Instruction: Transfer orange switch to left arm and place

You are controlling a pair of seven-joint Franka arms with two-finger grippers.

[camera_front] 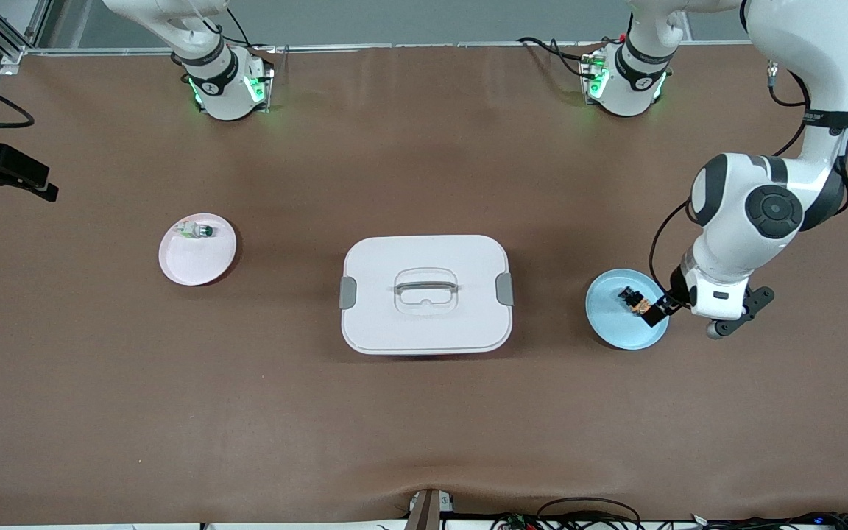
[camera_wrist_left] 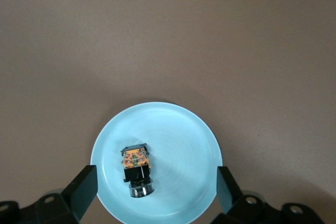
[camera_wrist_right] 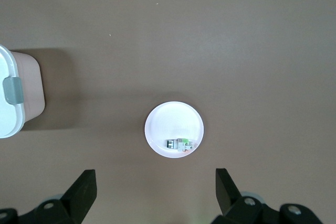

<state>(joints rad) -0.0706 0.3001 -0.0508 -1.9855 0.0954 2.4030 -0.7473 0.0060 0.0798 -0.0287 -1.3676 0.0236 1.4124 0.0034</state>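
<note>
The orange switch (camera_front: 634,300), a tiny black part with an orange mark, lies on a round blue plate (camera_front: 615,327) toward the left arm's end of the table. My left gripper (camera_front: 665,303) hangs open well above that plate. In the left wrist view the switch (camera_wrist_left: 136,165) lies on the plate (camera_wrist_left: 184,145) between the spread fingers of my left gripper (camera_wrist_left: 156,195), untouched. The white lidded box (camera_front: 424,327) stands mid-table. My right gripper (camera_wrist_right: 156,195) is open and empty, high over the table near the pink plate (camera_wrist_right: 173,121); its fingers show at the left edge of the front view.
A pink plate (camera_front: 196,261) toward the right arm's end holds a small white-and-green component (camera_front: 196,230). The right wrist view also shows this component (camera_wrist_right: 180,144) and a corner of the box (camera_wrist_right: 13,103). My right gripper (camera_front: 4,173) sticks in at the table's edge.
</note>
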